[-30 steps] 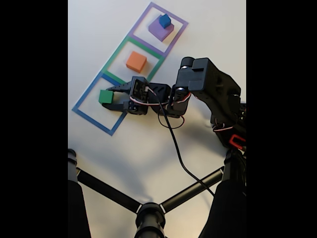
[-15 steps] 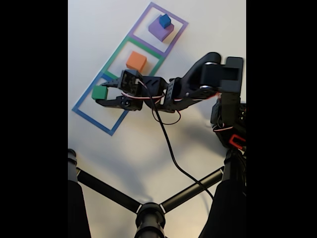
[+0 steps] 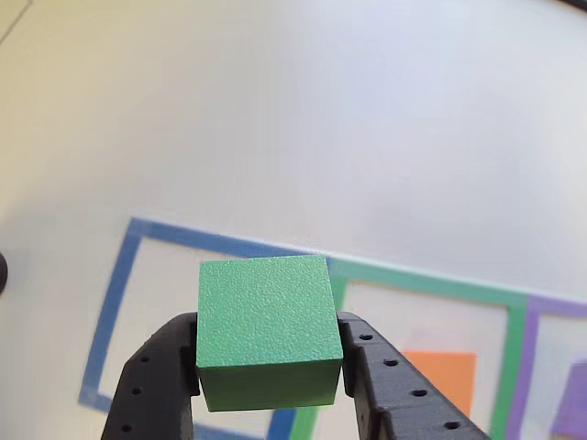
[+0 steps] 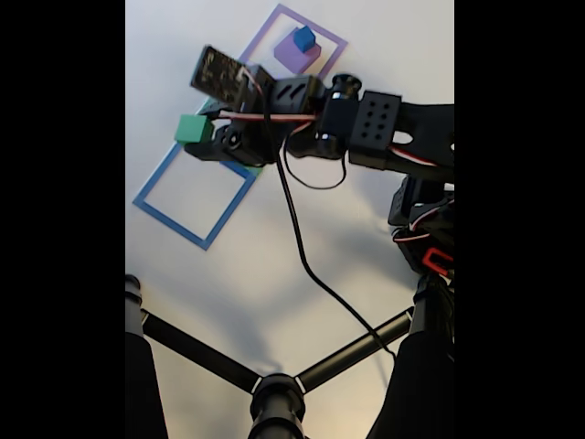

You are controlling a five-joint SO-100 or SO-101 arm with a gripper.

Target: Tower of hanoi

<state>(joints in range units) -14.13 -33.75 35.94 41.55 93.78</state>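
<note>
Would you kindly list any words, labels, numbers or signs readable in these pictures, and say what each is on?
None can be read. The green cube held in the gripper is plain, the blue square outline on the table carries no lettering, and the blue cube on the purple block shows no marks.

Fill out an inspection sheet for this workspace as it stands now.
Surface: white table, three taped squares in a row: blue, green, purple.
Job's things: green cube held above the table; orange cube in green square; blue cube on purple block in purple square.
Clutter: nothing seen.
Gripper: gripper shut on green cube.
Cables: black cable hanging from arm; red-white wires.
Surroundings: black tripod legs.
</note>
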